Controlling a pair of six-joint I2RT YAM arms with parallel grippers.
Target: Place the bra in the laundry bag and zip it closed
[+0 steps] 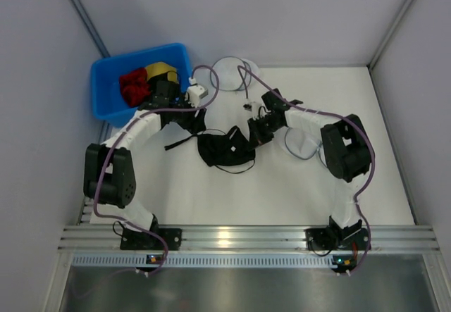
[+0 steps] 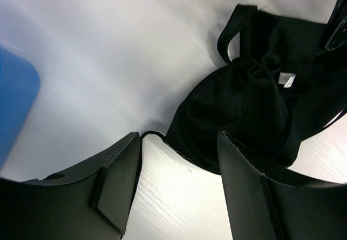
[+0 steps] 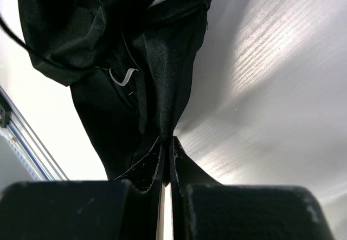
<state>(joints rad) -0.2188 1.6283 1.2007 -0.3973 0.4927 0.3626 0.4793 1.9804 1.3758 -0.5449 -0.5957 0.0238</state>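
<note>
The black bra [image 1: 225,150] lies crumpled on the white table between the two arms, its straps trailing left. My right gripper [image 1: 254,133] is at its right edge and, in the right wrist view, is shut [image 3: 167,140] on a fold of the bra's fabric [image 3: 135,61]. My left gripper [image 1: 190,120] is open and empty at the bra's left side. Its fingers [image 2: 122,169] straddle bare table, with a bra cup [image 2: 238,115] just beyond them. The laundry bag [image 1: 301,146] shows as a see-through round with a thin dark hoop, partly hidden under my right forearm.
A blue bin [image 1: 106,90] at the back left holds a red garment [image 1: 134,86] and a yellow-and-black one [image 1: 161,69]. A whiter round mesh case [image 1: 236,69] lies at the back edge by the wall. Grey walls close both sides.
</note>
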